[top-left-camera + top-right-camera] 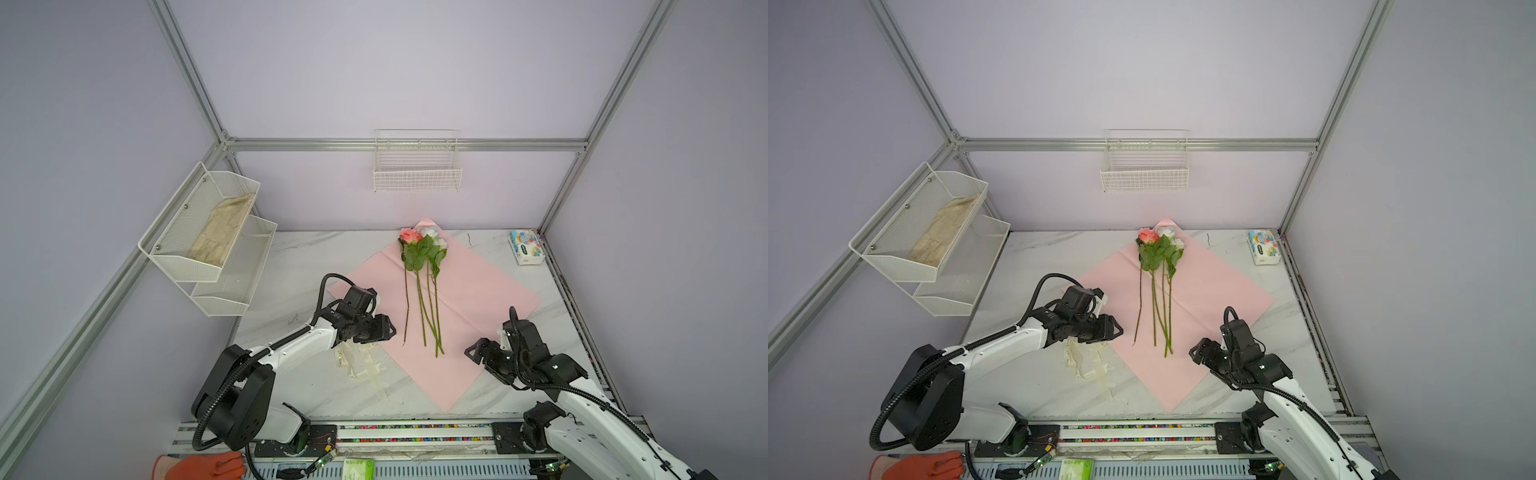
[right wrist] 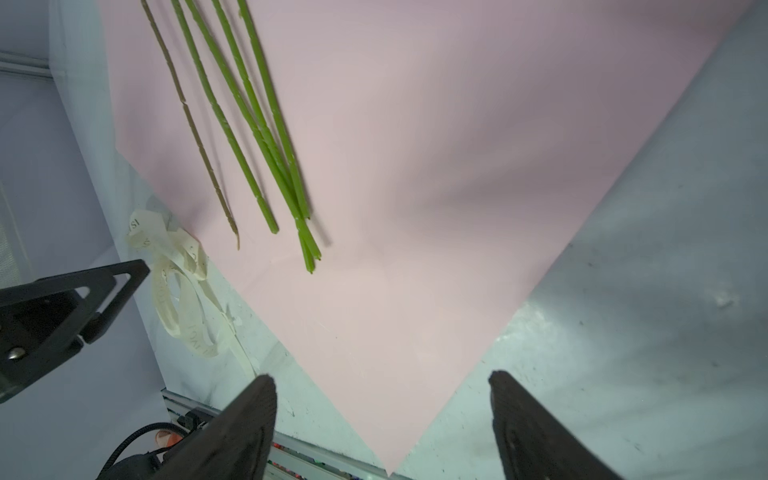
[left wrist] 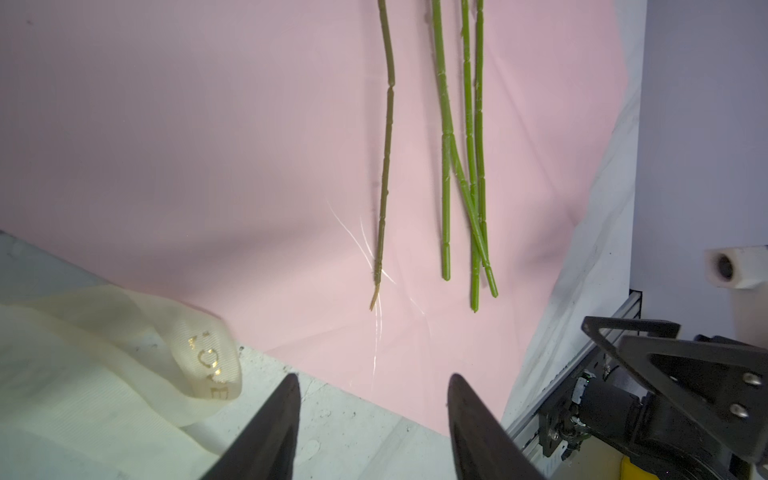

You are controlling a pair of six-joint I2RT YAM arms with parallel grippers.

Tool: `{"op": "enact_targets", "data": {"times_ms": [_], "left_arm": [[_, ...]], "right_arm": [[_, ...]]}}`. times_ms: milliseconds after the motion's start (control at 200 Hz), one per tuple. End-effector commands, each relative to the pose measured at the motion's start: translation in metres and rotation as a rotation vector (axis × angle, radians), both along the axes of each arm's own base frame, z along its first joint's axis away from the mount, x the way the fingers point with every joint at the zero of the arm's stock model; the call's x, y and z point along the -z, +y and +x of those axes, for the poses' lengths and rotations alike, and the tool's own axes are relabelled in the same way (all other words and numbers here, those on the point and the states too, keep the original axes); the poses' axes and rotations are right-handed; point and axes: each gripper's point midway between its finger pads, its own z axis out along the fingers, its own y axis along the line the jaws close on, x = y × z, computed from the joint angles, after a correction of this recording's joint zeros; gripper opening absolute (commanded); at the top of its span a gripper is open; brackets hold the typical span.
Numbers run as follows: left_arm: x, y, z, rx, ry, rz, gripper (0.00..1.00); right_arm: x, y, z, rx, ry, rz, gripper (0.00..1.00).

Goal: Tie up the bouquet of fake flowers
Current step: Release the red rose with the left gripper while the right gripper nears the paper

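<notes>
Left gripper: your jaws stand spread and empty, at the left edge of the pink paper.
Right gripper: spread wider, empty, near the paper's front corner.
Ribbon: loose on the table, just beside your left gripper.
Bouquet of fake flowers: flat on the paper, with the stem ends between your grippers.

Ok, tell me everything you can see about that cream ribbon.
The ribbon is a cream, ribbed fabric band with gold lettering. It lies loose in tangled loops on the marble table, beside the near left edge of the pink paper. The open left gripper hangs by it without gripping.
</notes>
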Motion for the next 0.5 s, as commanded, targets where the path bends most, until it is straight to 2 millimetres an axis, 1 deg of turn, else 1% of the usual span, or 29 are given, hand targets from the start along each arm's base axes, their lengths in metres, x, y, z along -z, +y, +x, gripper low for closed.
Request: {"op": "enact_targets", "data": {"times_ms": [0, 105, 180, 275, 395, 495], "left_arm": [[0.004, -0.005, -0.006, 0.044, -0.018, -0.035, 0.56], [0.008, -0.008, -0.011, 0.054, 0.004, -0.059, 0.56], [0.006, -0.006, -0.013, 0.042, -0.010, -0.072, 0.56], [0.004, -0.006, -0.015, 0.041, -0.011, -0.088, 0.57], [0.007, -0.007, -0.018, 0.046, 0.009, -0.089, 0.57], [0.006, -0.008, -0.021, 0.047, 0.022, -0.104, 0.57]], "right_arm": [[0.008, 0.004, -0.007, 0.025, 0.051, 0.028, 0.83], [0.020, 0.002, -0.011, 0.015, 0.087, -0.004, 0.83], [0.022, 0.004, -0.009, 0.003, 0.095, -0.013, 0.83], [0.031, 0.003, -0.008, 0.008, 0.110, -0.029, 0.83], [0.039, 0.008, -0.004, 0.003, 0.116, -0.016, 0.83], [0.044, 0.013, 0.000, -0.004, 0.122, -0.006, 0.84]]}}
